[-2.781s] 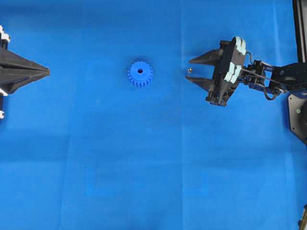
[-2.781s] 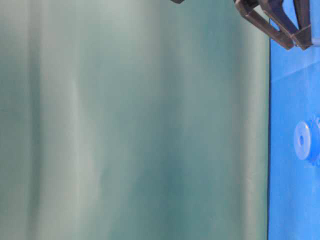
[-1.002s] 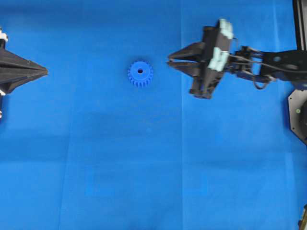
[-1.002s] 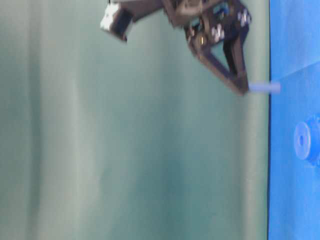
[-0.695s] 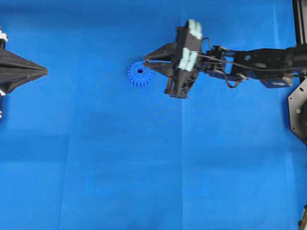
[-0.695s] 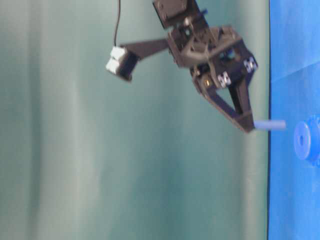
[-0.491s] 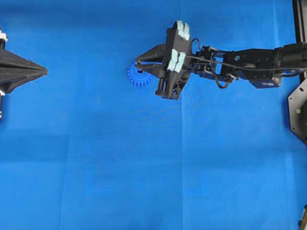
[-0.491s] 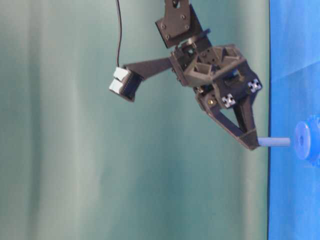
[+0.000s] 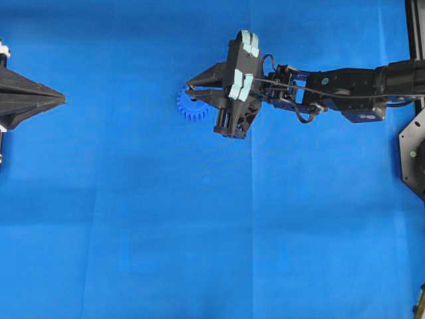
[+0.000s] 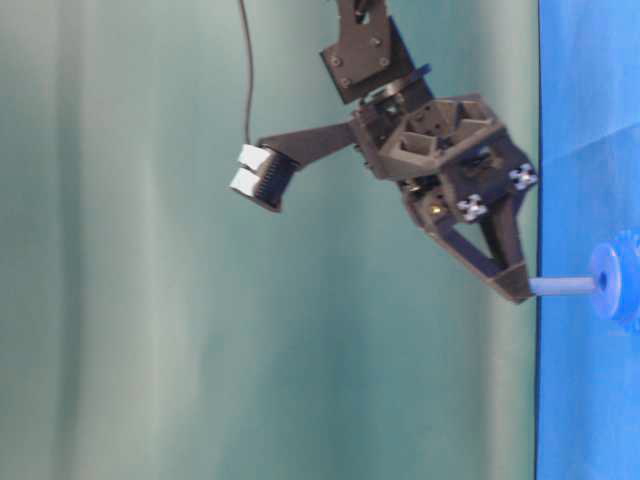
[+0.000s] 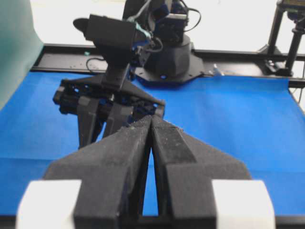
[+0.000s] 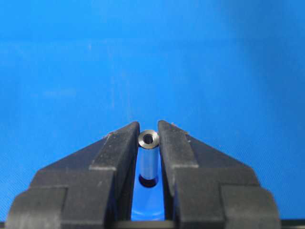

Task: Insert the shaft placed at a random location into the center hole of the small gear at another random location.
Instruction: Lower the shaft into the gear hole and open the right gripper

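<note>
Seen from above: right gripper reaching in over the small gear, tips above the hub, hiding the center hole. Clamped between those tips, the shaft, pinched near its upper end, open bore of its top face showing in the right wrist view, lower end pointing down at a dark spot below, probably the hole.

Side-on view turned a quarter, so the blue table surface runs up the right edge: shaft lying square to that surface, long axis aimed straight at the gear, far end touching or just entering the hub face. Cannot tell how deep, if at all.

Judged from this: axis and hole roughly in line, so next move a straight push along the shaft's length toward the gear, no sideways shift. Risk: slight tilt catching the hole's rim and nudging the loose gear.

Left gripper well apart from the gear, far out on the side opposite the right arm, pressed closed on nothing, pads together in its own wrist view.
</note>
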Tool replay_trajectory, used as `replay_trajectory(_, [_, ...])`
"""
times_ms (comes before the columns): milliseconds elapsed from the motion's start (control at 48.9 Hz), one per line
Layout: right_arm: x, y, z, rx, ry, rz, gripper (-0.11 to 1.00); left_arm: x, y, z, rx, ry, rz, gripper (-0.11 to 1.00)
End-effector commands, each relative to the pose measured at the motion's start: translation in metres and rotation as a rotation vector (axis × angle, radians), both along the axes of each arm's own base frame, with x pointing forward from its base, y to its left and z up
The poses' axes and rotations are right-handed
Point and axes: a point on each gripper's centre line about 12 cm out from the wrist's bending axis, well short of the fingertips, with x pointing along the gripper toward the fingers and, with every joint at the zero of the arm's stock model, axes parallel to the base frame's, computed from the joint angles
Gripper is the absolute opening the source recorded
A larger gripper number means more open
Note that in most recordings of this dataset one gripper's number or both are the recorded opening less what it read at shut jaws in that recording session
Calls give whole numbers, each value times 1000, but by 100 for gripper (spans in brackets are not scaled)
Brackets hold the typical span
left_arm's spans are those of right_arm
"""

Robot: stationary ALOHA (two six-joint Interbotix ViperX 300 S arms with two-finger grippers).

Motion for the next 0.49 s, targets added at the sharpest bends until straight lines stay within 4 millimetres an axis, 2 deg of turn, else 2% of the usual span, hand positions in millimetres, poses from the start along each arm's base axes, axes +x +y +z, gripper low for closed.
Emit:
replay_trajectory(0, [2,0,4,-6,-28,-1,3,1,1,4,0,-12,3,0])
replay_trajectory(143, [2,0,-3,-6,-22,-2,3,1,1,5,-1,-14,6,0])
replay_trajectory(470, [2,0,-4,-7,-20,-2,3,1,1,4,-3,-12,7,0])
